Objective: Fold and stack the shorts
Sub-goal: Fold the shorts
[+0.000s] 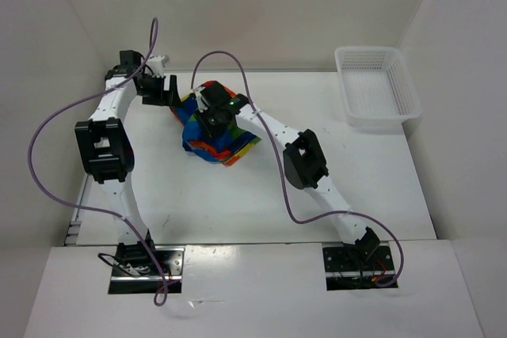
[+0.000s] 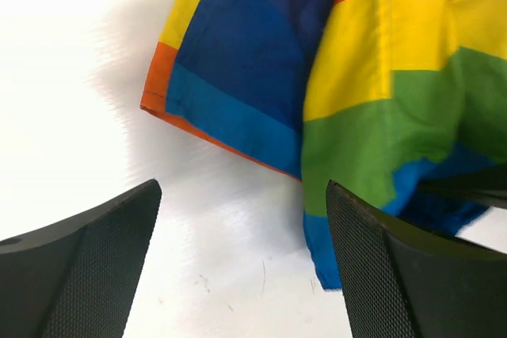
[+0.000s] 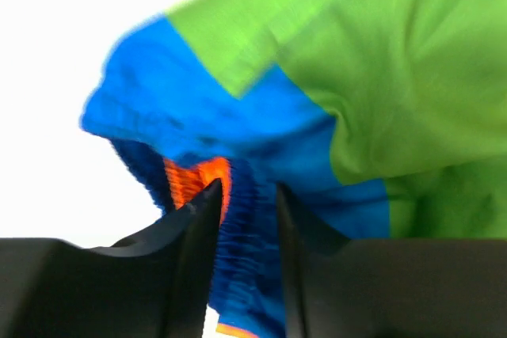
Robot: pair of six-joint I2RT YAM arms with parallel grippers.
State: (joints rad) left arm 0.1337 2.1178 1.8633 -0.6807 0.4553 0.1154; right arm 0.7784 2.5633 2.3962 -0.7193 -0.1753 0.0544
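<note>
The rainbow-striped shorts (image 1: 212,142) lie bunched up on the white table, left of centre at the back. My right gripper (image 1: 215,116) is on top of them. In the right wrist view its jaws (image 3: 247,187) stand a narrow gap apart, and the blue ribbed waistband of the shorts (image 3: 356,77) fills that gap and touches both fingers. My left gripper (image 1: 166,93) sits just left of the cloth. In the left wrist view it is wide open (image 2: 242,259) over bare table, with nothing between its fingers and the shorts (image 2: 372,77) lying just ahead of them.
A white mesh basket (image 1: 383,122) stands at the back right of the table. White walls close in the table at the left, back and right. Purple cables loop from both arms above the surface.
</note>
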